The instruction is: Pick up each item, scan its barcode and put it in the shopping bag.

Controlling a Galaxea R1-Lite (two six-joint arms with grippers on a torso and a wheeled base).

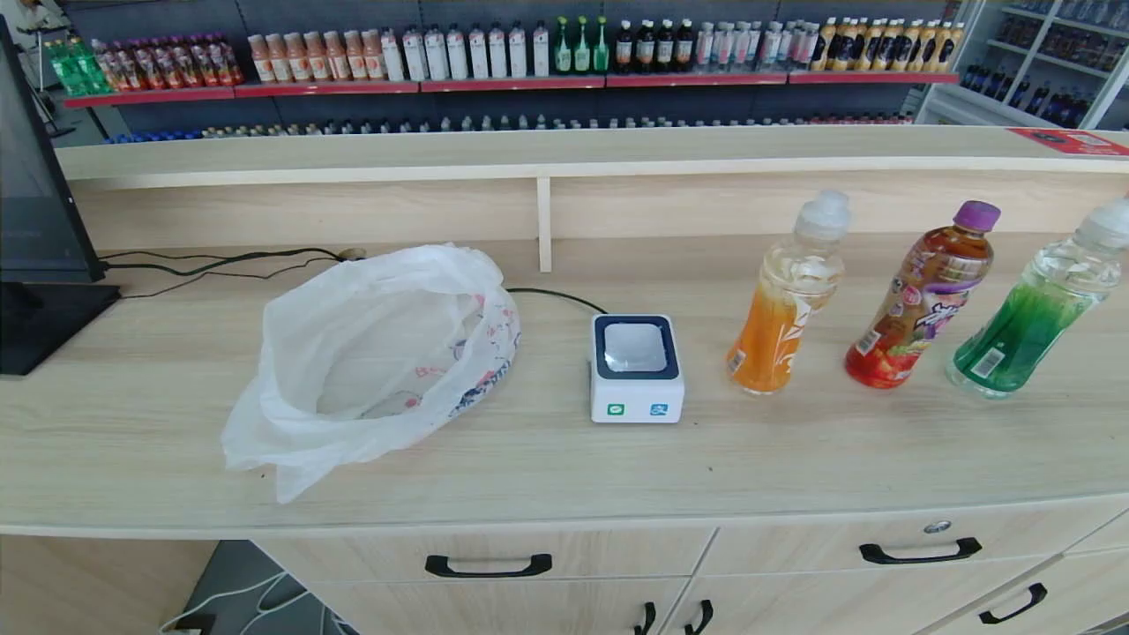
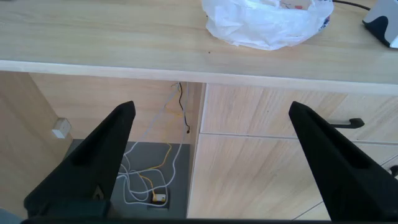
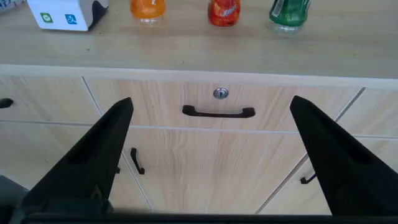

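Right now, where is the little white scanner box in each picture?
Head view: the scanner sits mid-counter, between the shopping bag and the orange bottle.
Left wrist view: a corner of the scanner peeks in beside the shopping bag.
Right wrist view: the scanner stands beside the orange bottle.
Shared landmark: the wooden counter that it sits on.

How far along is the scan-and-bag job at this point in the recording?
Done: nothing that shows; no bottle is visible inside the shopping bag. In hand: nothing; the left end effector and right end effector are open, low in front of the drawers. Left: the orange bottle, red bottle and green bottle all stand on the counter beside the scanner, unscanned.
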